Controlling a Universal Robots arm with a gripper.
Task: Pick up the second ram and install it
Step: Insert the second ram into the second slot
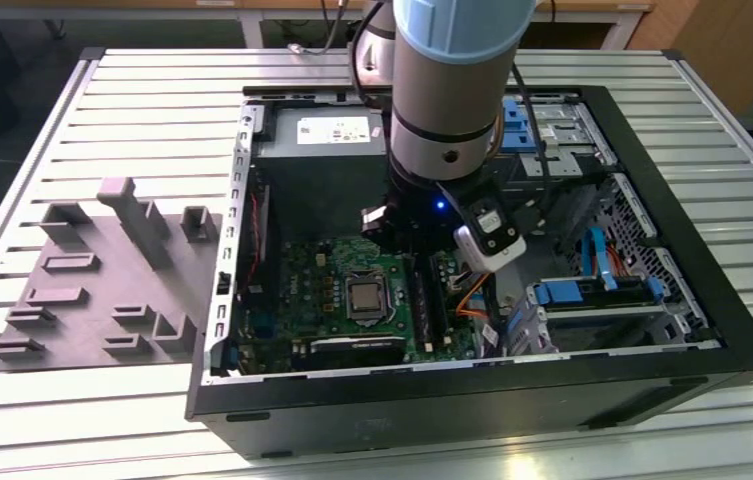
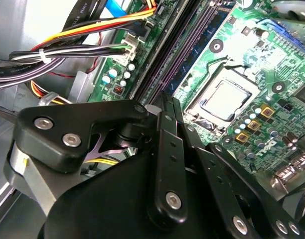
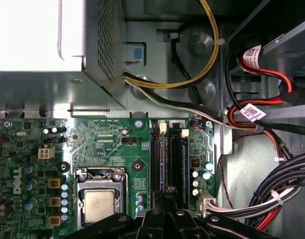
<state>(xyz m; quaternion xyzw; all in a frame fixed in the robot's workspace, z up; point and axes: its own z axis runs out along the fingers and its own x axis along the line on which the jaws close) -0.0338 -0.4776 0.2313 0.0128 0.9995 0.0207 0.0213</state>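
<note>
The second ram (image 3: 176, 159) is a thin dark stick standing on edge in a slot of the green motherboard (image 3: 107, 142), beside another dark stick (image 3: 157, 159). In the exterior view the second ram (image 1: 419, 290) runs along the board right of the processor, directly below the wrist. My gripper (image 3: 166, 195) is down inside the computer case over these slots. In the second wrist view the gripper (image 2: 171, 102) has its two black fingers drawn close with only a hairline gap, pinching the stick's top edge. The contact itself is hidden by the fingers.
The silver processor (image 3: 99, 205) lies close beside the slots. Cable bundles (image 3: 272, 199) crowd the other side, and the power supply (image 1: 316, 130) sits at the case's far end. A pale grey moulded tray (image 1: 96, 290) rests on the slatted table at the exterior view's left.
</note>
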